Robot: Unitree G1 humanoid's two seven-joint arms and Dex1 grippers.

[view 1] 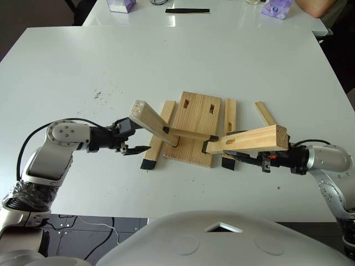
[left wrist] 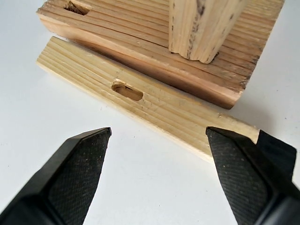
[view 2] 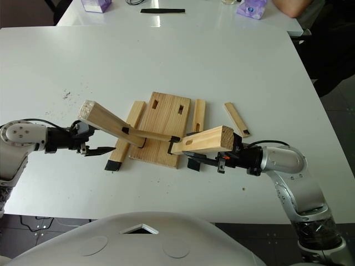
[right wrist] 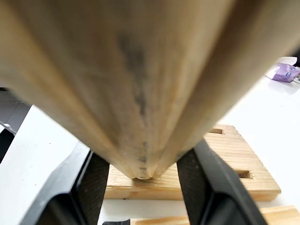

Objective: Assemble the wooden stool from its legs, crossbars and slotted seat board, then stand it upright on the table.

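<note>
L side: the left arm (view 1: 52, 152) is bent at the elbow by the near left edge of the worktop (view 1: 66, 66). Its forearm is low and roughly level, pointing inward toward the centre. The left gripper (view 1: 135, 148) has its jaws spread wide, with nothing between the pads (left wrist: 79, 164).

R side: the right arm (view 1: 328, 162) is folded at the near right, its forearm level and pointing inward. The right gripper (right wrist: 140, 177) has its jaws clamped on a wooden leg (view 1: 252, 139), with a finger (right wrist: 96, 180) pressed on each side. The leg is held roughly upright in the seat board. The two grippers face each other, well apart.
</note>
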